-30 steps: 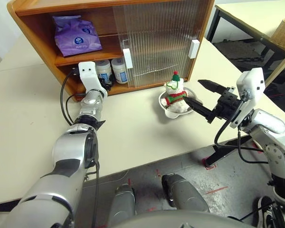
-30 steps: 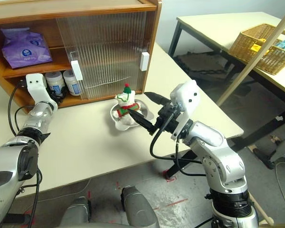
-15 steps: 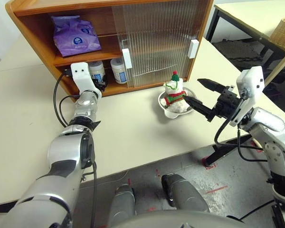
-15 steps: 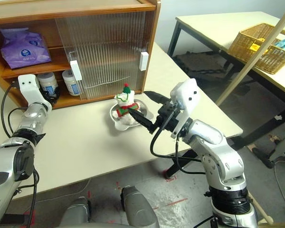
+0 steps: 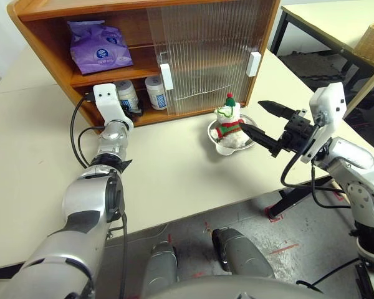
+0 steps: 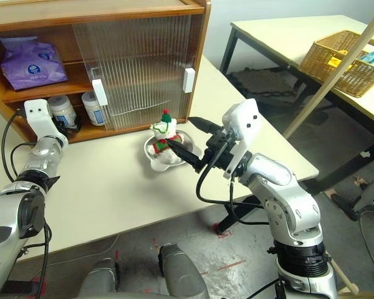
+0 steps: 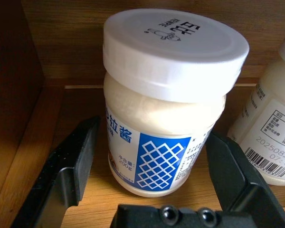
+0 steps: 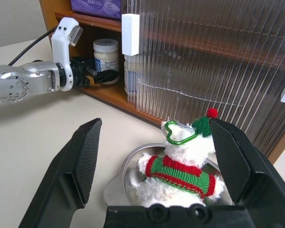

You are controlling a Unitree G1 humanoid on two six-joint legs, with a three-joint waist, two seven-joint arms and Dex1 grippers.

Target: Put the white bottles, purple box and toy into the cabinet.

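Two white bottles [image 5: 139,93] stand side by side on the lower shelf of the wooden cabinet [image 5: 50,43], the purple box [image 5: 100,47] on the shelf above. The toy [image 5: 230,124] sits in a steel bowl [image 5: 219,146] on the cream table [image 5: 37,156] in front of the cabinet's ribbed sliding doors [image 5: 206,50]. The farther bottle is partly hidden behind a door's edge. The left gripper [image 7: 152,156] reaches level into the shelf, fingers spread on either side of one bottle, not touching. The right gripper [image 8: 156,152] hovers spread wide beside the toy.
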